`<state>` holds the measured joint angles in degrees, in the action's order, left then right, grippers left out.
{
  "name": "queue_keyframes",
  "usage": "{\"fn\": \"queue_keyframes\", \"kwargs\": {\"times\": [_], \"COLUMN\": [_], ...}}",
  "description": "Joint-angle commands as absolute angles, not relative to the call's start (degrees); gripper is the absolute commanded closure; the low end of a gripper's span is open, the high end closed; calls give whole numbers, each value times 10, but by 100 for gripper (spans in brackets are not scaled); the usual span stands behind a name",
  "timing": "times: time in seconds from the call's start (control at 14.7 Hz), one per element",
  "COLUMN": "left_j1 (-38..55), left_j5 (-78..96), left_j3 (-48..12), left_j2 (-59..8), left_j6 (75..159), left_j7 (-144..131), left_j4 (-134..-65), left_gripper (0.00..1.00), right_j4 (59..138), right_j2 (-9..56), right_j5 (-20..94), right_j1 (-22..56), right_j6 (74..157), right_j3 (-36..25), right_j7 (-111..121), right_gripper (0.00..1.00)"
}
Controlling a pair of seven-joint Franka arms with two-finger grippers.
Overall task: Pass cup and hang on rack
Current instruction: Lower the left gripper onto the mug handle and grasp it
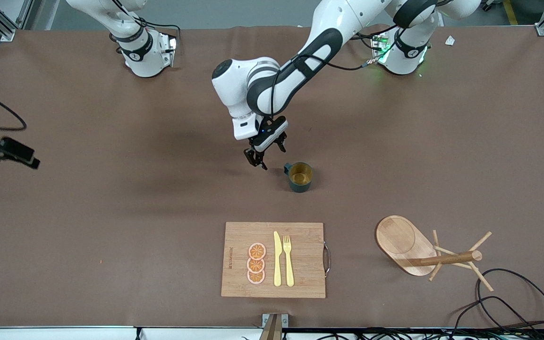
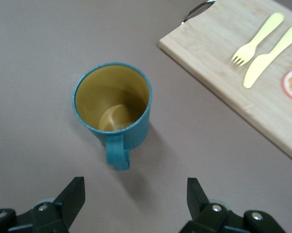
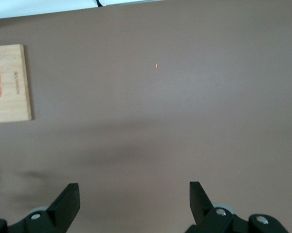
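The teal-green cup (image 1: pixel 300 177) stands upright on the brown table near its middle, yellow inside showing, its handle turned toward the right arm's end. My left gripper (image 1: pixel 272 157) is open and empty, low over the table beside the cup's handle. In the left wrist view the cup (image 2: pixel 113 102) sits just ahead of the open left gripper (image 2: pixel 136 194), handle toward it, not touching. The wooden rack (image 1: pixel 402 243) stands nearer the front camera, toward the left arm's end. My right gripper (image 1: pixel 26 157) is moving, open and empty at the right arm's end; its own view (image 3: pixel 135 194) shows bare table.
A bamboo cutting board (image 1: pixel 302 255) lies nearer the front camera than the cup, bearing orange slices (image 1: pixel 256 263), a yellow knife (image 1: pixel 277 259) and a fork (image 1: pixel 288 259). It also shows in the left wrist view (image 2: pixel 209 46) and right wrist view (image 3: pixel 10 82). Black cables (image 1: pixel 513 293) loop beside the rack.
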<state>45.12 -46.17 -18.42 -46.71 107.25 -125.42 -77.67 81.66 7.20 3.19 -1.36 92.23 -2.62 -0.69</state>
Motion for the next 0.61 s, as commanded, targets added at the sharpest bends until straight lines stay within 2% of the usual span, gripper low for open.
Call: {"fn": "queue_keyframes", "kwargs": {"times": [0.0, 0.41, 0.54], "left_j1": [463, 485, 510], "left_j5": [-476, -482, -491], "left_j3": [-174, -171, -144], "left_j2": [-483, -498, -504], "left_j6": [1067, 1040, 1034], "left_j7": [-1264, -1315, -1320], "left_j4": [-762, -766, -766], "left_gripper": [7, 6, 6], "right_j4": [853, 878, 876], "right_j2": [22, 14, 15], "right_j5": [24, -10, -14], "right_j1": [-32, -39, -36], "right_j6": [914, 917, 924], "right_j3": [-17, -14, -12], "right_j7": [17, 48, 48], "right_gripper": [0, 0, 0]}}
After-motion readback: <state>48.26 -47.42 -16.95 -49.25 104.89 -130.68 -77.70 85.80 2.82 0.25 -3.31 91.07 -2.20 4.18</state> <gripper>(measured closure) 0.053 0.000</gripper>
